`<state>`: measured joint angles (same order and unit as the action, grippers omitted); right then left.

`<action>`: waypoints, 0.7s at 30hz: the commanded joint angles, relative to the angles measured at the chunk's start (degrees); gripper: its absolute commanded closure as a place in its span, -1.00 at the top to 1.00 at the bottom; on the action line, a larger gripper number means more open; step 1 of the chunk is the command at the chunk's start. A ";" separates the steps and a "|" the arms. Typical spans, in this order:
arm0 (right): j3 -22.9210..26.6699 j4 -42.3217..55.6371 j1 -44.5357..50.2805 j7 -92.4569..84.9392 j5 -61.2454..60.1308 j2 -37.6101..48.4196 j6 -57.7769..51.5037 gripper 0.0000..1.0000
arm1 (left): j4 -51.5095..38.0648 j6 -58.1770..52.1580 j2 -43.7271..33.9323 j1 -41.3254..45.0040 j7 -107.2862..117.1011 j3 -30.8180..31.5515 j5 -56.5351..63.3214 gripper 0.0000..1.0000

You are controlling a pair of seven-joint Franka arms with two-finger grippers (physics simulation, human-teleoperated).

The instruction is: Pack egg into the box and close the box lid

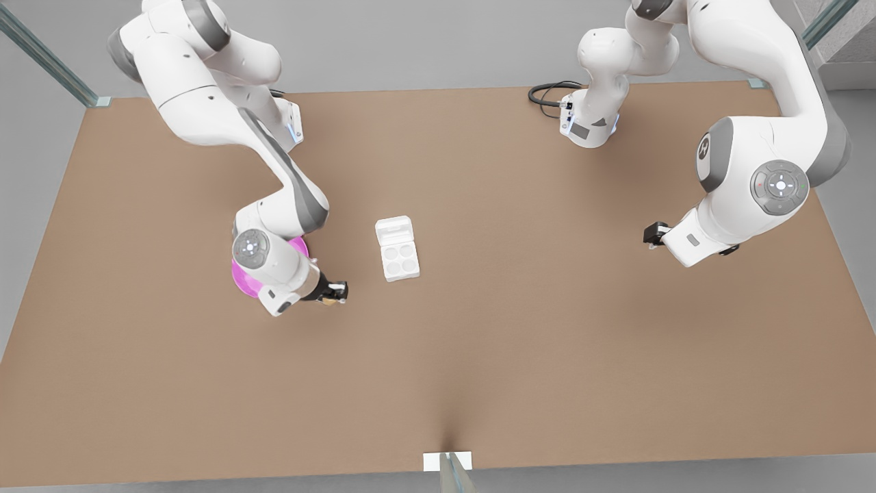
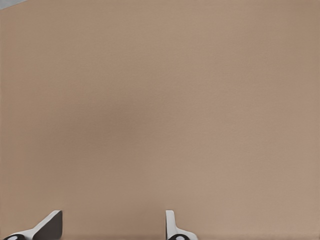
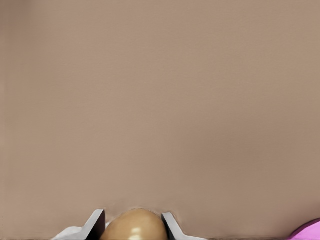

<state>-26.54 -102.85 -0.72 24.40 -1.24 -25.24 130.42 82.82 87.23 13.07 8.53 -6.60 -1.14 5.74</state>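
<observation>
A tan-brown egg sits between the fingers of my right gripper, which is shut on it. In the front view this right gripper hovers above the table at the front view's left with the egg at its tip, a short way left of the box. The white box lies at the table's middle with four empty cups. Its lid is folded open, flat on the far side. My left gripper waits at the front view's right, open over bare table, with nothing between its fingers.
A round pink plate lies under the right arm's wrist, and its edge shows beside the egg. A black cable coils at the far arm base. Brown tabletop stretches wide around the box.
</observation>
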 commanded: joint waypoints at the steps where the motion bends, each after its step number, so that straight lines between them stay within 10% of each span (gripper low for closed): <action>1: 0.00 1.51 3.88 19.18 -0.78 -0.60 -4.12 -0.16 | -0.03 0.04 -0.06 0.00 0.01 0.00 0.06 1.00; 21: -0.09 -4.29 13.37 37.21 -2.98 -0.34 0.54 -0.15 | -0.03 0.57 0.73 -0.09 0.01 -0.09 0.06 1.00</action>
<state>-26.60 -107.05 12.66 47.55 -4.83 -25.59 130.62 82.82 87.63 13.86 8.44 -6.60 -1.23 5.77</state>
